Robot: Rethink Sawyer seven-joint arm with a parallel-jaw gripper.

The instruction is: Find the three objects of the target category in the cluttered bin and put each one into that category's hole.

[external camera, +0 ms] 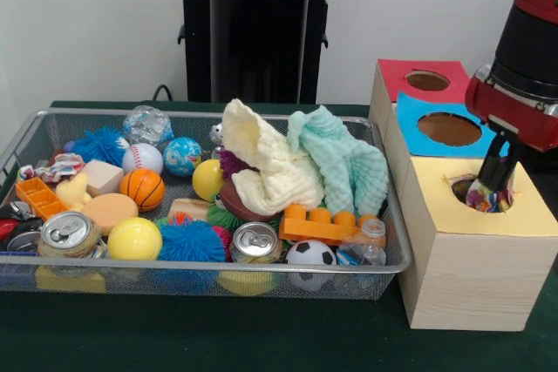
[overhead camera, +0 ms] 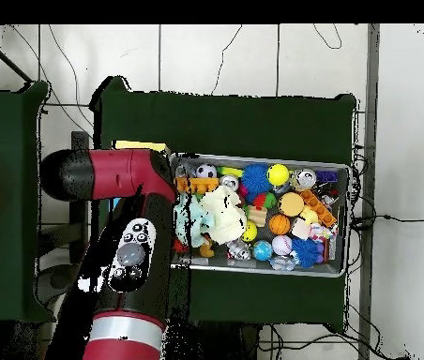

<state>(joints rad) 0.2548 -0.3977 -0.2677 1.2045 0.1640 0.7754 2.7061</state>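
Arm is over the hole boxes at the bin's side, wrist pointing down. In overhead it covers the boxes almost entirely; only a yellow sliver of box top shows past its elbow.

Wire mesh bin: still packed. Cream cloth and mint cloth heaped in the middle, touching, draped over other items. In front of them an orange toy brick, two drink cans, a soccer ball, a clear plastic bottle lying at the front corner nearest the boxes. On the side away from the boxes: mini basketball, baseball, blue spiky balls, yellow ball.

Boxes: row of three, red top farthest, blue top in the middle, yellow-topped box nearest the camera.

Gripper is down at the yellow box's hole, tips at or just inside the rim. A crumpled multicoloured item, looks like a wrapper, sits in the hole right at the tips. The fingers are still clamped on it.

Judgement: deposit step of one target item, at the drop point. Can't say which of the three this is.

Next: release it, lift straight up clear of the rim so the wrapper doesn't drag back out, then swing over the bin. A similar crumpled wrapper lies at the bin's opposite end, beside the orange toy tray, a likely candidate. Anything else may be under the cloths, so those may need shifting.
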